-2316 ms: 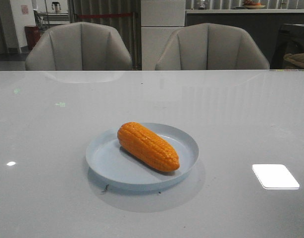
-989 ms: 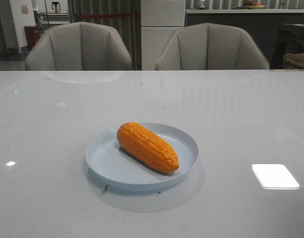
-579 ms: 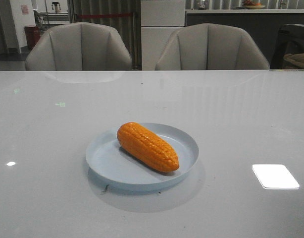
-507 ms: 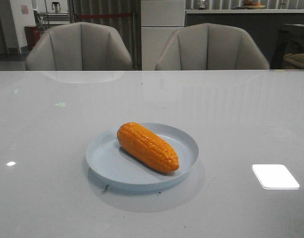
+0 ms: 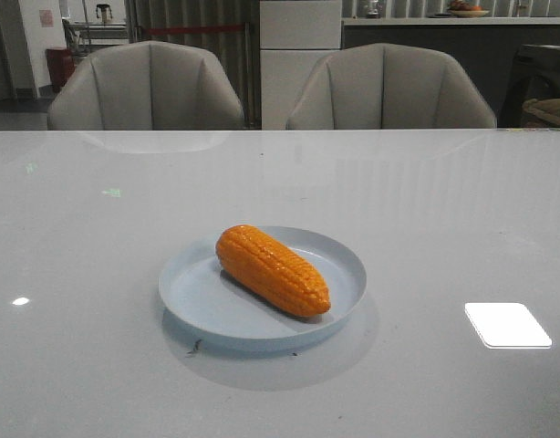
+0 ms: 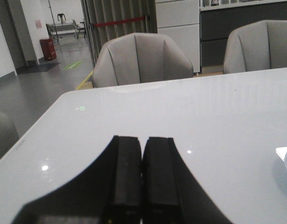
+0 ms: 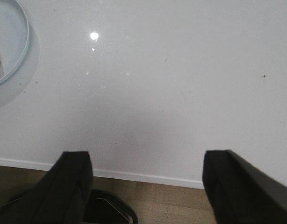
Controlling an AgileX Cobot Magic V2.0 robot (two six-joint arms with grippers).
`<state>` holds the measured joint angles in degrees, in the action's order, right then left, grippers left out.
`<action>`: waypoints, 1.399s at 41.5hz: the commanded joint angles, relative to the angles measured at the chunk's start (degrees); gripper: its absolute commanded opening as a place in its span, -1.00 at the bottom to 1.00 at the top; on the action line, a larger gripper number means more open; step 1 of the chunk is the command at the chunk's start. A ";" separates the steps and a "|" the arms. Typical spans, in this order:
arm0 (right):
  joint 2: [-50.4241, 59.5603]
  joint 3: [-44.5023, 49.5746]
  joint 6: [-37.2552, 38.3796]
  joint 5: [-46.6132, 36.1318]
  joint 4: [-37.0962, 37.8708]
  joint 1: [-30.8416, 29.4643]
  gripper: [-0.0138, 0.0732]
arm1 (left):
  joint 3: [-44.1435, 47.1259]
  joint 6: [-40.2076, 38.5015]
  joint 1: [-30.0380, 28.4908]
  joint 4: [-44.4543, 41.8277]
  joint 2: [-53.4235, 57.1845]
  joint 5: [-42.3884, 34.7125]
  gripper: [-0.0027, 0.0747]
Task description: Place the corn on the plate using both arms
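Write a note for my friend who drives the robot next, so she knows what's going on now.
Left gripper: jaws shut, holding nothing, above the table.
Right gripper: jaws wide open, empty, by the table's near edge.
The corn lies aslant inside the plate, mid-table.
Done: corn on plate.
Left: nothing for the corn, it seems; maybe just park both arms.

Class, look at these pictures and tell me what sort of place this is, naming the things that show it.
Probably an office or showroom meeting area, not a home kitchen. A long glossy white table faces two grey padded chairs, with grey cabinets behind. The left wrist view shows an open grey floor with a red bin.
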<state>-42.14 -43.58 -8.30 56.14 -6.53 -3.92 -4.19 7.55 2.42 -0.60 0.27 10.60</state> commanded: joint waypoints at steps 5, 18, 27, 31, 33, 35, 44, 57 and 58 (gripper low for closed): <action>0.21 -1.45 -0.68 -2.92 0.19 -0.38 0.68 | 4.30 0.03 -0.16 2.99 0.97 -10.60 -0.68; 0.21 -1.45 -0.68 -2.92 0.19 -0.38 0.68 | 6.63 0.03 -0.16 3.13 0.97 -9.63 -0.68; 0.21 -1.45 -0.68 -2.92 0.19 -0.38 0.68 | 6.63 0.03 -0.16 3.13 0.97 -9.63 -0.68; 0.21 -1.45 -0.68 -2.92 0.19 -0.38 0.68 | 6.63 0.03 -0.16 3.13 0.97 -9.63 -0.68; 0.21 -1.45 -0.68 -2.92 0.19 -0.38 0.68 | 6.63 0.03 -0.16 3.13 0.97 -9.63 -0.68; 0.21 -1.45 -0.68 -2.92 0.19 -0.38 0.68 | 6.63 0.03 -0.16 3.13 0.97 -9.63 -0.68; 0.28 -1.45 -0.68 -2.93 0.19 -0.17 0.68 | 6.63 0.03 -0.16 3.13 0.97 -9.63 -0.68; 10.55 -1.45 -0.68 -2.76 1.72 5.48 0.42 | 6.63 0.03 -0.16 3.13 0.97 -9.63 -0.68; 11.84 -1.45 -0.68 -3.21 1.78 6.20 0.34 | 6.63 0.03 -0.16 3.13 0.97 -9.63 -0.68</action>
<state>-33.90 -43.55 -8.30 56.87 -5.40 0.33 0.35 7.80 2.38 1.94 0.27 5.53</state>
